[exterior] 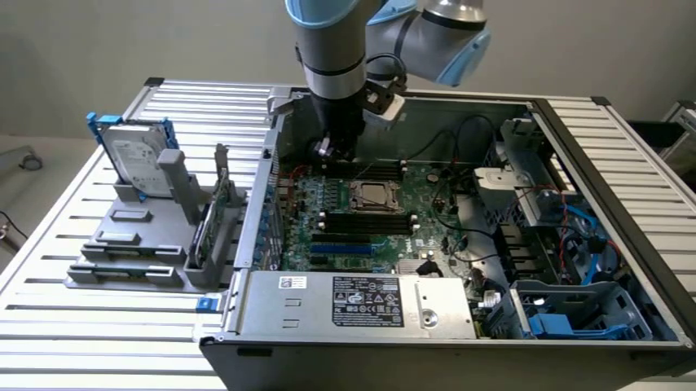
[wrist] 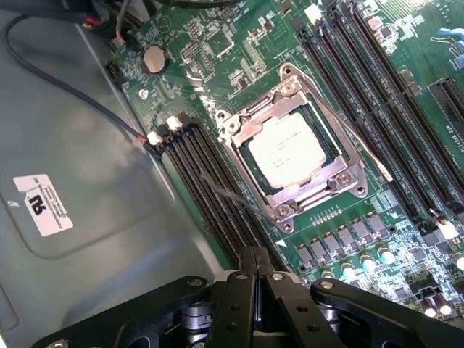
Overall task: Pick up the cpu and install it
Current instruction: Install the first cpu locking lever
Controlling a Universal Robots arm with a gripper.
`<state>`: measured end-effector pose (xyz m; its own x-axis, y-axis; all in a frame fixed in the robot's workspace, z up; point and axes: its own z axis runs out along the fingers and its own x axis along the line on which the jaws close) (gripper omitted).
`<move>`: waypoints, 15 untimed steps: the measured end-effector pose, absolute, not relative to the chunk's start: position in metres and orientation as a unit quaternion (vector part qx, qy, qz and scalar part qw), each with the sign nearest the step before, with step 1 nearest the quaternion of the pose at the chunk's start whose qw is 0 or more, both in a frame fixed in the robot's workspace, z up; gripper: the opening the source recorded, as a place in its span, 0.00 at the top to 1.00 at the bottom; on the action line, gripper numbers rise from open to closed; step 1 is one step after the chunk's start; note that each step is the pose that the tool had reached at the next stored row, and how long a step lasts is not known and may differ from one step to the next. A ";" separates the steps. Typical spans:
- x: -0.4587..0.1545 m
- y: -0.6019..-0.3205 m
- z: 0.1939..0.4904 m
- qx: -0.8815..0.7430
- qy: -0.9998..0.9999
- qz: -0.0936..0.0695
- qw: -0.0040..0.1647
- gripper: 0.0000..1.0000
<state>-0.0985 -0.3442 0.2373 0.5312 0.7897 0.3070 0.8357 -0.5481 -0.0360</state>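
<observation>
slatted metal table [exterior: 44, 326] carries the open computer case [exterior: 435, 362], and i hang over its board. the cpu [wrist: 292, 151] already lies flat in the socket [wrist: 239, 134] mid-board, its pale silvery square top faintly printed. my gripper [wrist: 255, 254] is pressed together on nothing, above the memory slots [wrist: 210, 181] just beside it. whether the socket's latch is locked, i can't tell.

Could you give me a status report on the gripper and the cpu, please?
Gripper shut, fingers empty, above the green motherboard. Small square silvery cpu lying inside the dark metal-framed socket. Nothing between them.
</observation>
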 end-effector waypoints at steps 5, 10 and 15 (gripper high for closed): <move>-0.091 -0.342 0.232 -0.874 -0.461 -0.128 0.086 0.89; -0.087 -0.340 0.227 -0.876 -0.459 -0.124 0.079 0.89; -0.087 -0.340 0.221 -0.876 -0.460 -0.122 0.075 0.89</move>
<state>-0.0865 -0.3402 0.2213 0.5474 0.7875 0.2832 0.8241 -0.5661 -0.0189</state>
